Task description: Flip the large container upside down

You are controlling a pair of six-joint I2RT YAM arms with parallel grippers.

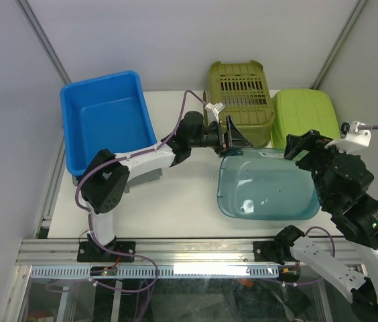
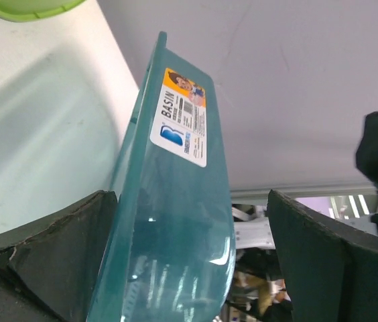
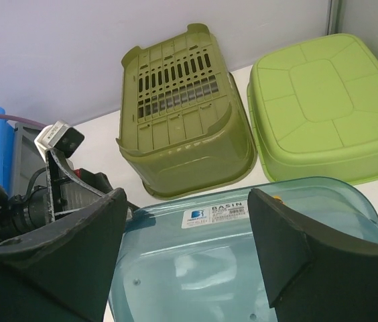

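**Teal basin half-held mid-table, and the grip is looking thin**

From the top camera, the teal basin (image 1: 269,191) is up off the table (image 1: 175,194) in front of my right arm, just near of the olive basket (image 1: 240,100) and the light green tub (image 1: 304,117). My left gripper (image 1: 234,142) is reaching to its far left corner; my right gripper (image 1: 301,149) is hovering at its far right corner. I am judging that a one-corner hold could let the basin twist or skid into the basket. Through the clear plastic I cannot tell whether mouth or base is facing up.

From the left wrist, my left gripper (image 2: 189,201) is standing with its fingers (image 2: 61,248) apart, straddling the basin's (image 2: 169,221) steeply tilted wall. The wall is lying against one finger, with daylight before the other, so I am not clamping it. If I am lifting like this, it may slide off and drop back. The label (image 2: 183,117) is showing; the rest of the basin is cut off.

From the right wrist, my right gripper (image 3: 187,194) is open above the basin (image 3: 242,268), touching nothing I can see. Closing late or off the rim could shove it. The fingers are hiding its near edge.
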